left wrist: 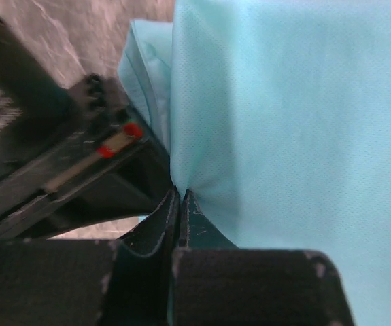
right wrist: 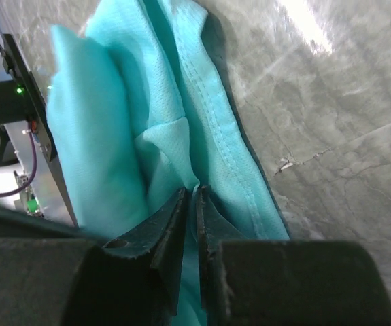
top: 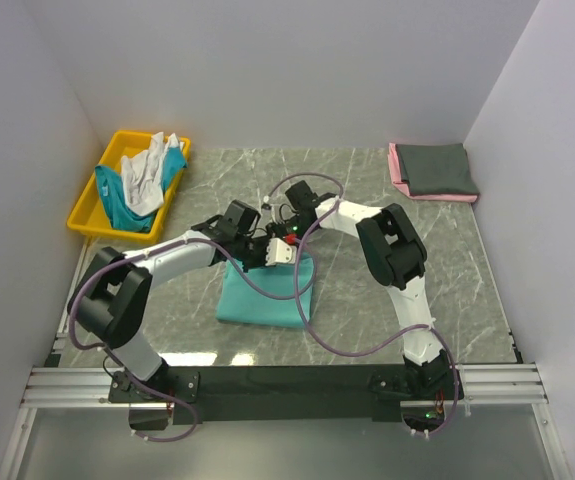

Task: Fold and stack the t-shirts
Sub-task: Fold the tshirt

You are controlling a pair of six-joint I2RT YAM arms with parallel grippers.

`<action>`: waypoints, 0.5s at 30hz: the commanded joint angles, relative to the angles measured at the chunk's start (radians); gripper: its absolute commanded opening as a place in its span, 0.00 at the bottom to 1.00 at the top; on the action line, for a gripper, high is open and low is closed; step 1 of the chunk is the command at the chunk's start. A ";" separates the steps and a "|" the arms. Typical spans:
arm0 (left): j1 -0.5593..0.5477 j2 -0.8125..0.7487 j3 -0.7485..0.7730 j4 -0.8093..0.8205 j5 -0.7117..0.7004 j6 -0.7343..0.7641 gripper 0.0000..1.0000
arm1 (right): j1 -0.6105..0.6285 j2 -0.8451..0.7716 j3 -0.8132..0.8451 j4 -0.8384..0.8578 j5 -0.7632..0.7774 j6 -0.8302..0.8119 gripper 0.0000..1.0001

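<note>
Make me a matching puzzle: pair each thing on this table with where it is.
1 sea-green shirt
2 dark grey shirt
3 white shirt
4 yellow bin

A inside the bin
B far left corner
C on the pink shirt, far right
D mid-table, pinched by left gripper and right gripper

Pairs: 1-D, 2-C, 3-A, 4-B

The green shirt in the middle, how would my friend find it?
Start at the grey marble table and look at its middle, ahead of the two arms. The sea-green shirt lies there, pinched by the left fingers and the right fingers. Only it is held: the teal shirt is bunched in the yellow bin, the grey shirt folded far right.
</note>
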 commanded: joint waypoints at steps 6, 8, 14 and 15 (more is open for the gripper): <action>0.001 -0.005 -0.026 0.056 -0.004 0.007 0.01 | -0.059 -0.033 0.147 -0.044 0.040 -0.006 0.20; 0.001 -0.012 -0.029 0.054 -0.001 0.005 0.01 | -0.059 -0.012 0.167 -0.057 0.042 -0.015 0.20; 0.002 -0.025 -0.011 0.040 0.000 -0.007 0.01 | -0.052 0.075 0.155 -0.030 0.026 0.010 0.17; 0.002 -0.029 -0.013 0.037 0.002 -0.009 0.01 | -0.051 0.083 0.147 -0.028 0.025 0.013 0.17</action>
